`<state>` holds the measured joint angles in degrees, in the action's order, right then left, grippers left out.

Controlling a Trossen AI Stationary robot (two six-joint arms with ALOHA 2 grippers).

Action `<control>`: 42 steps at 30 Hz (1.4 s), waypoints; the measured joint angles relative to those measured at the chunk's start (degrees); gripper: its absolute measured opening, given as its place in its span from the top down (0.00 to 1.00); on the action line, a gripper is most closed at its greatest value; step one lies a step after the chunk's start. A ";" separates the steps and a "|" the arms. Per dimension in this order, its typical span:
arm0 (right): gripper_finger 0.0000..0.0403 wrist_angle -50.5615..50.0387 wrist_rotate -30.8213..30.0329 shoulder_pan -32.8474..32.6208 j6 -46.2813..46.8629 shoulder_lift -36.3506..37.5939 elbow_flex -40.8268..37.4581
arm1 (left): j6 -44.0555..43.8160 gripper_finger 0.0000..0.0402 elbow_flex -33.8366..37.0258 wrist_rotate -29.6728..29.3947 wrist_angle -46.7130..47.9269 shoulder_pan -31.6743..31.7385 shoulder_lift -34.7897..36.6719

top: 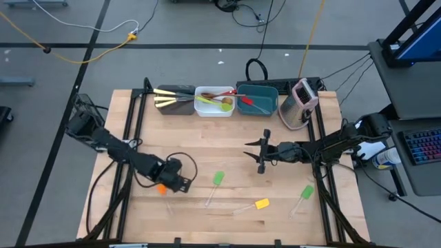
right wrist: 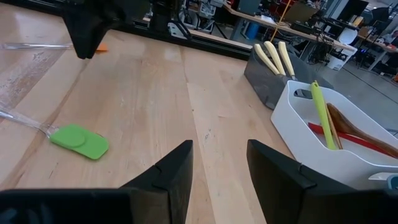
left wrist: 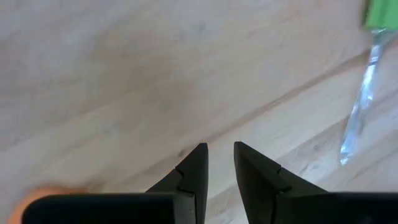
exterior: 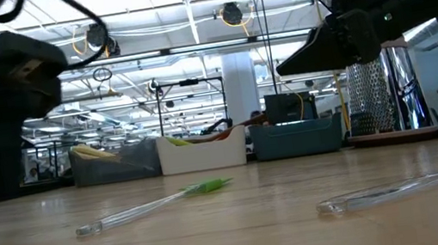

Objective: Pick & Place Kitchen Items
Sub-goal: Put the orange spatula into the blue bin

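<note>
**Spatulas left on the table**

Spatulas lie loose at six o'clock: orange-headed (top: 162, 188) beside your left pincer (top: 180, 183), which hangs narrowly parted and empty above bare wood, probably lining up a grasp. Green (top: 218, 179), yellow (top: 261, 204) and another green (top: 306, 191) wait nearby. Right pincer (top: 260, 153) hovers part open, empty, mid-table. At twelve o'clock, dark grey tub (top: 180, 107) holds knives, white tub (top: 213, 110) spoons, teal tub (top: 265, 105) a red-headed utensil.

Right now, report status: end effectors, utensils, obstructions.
Left end effector open, low beside orange spatula. Right end effector open, empty, mid-table. Four spatulas loose. Nothing blocking.
</note>
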<state>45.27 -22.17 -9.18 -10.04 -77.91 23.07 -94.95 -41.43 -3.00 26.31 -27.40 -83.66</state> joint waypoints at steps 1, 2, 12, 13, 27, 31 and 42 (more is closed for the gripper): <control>0.64 -0.06 0.00 0.01 0.00 0.00 -0.02 | 1.37 0.80 -0.02 0.49 -0.25 0.53 0.00; 0.64 -0.06 0.00 0.01 0.00 0.00 -0.02 | 2.13 0.80 -0.02 1.81 -0.17 1.11 0.00; 0.64 -0.16 0.00 0.01 0.02 0.00 -0.02 | -4.98 0.80 -0.04 14.75 11.19 2.36 0.04; 0.64 -0.27 0.00 0.01 0.02 0.00 -0.02 | -6.07 0.80 -0.04 14.48 13.08 1.89 0.04; 0.64 -0.43 0.00 0.01 0.03 0.00 -0.09 | -14.99 0.75 1.44 13.24 17.02 -2.79 0.24; 0.64 0.02 0.00 0.01 -0.58 0.00 -0.09 | -14.27 0.66 1.48 14.10 17.11 -2.69 0.20; 0.64 0.40 0.00 0.10 -3.06 0.01 -0.09 | -16.98 0.39 1.73 16.57 17.36 -2.41 0.02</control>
<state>45.67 -22.17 -9.08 -13.10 -77.90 22.98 -111.93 -39.70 13.57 43.67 -29.82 -83.64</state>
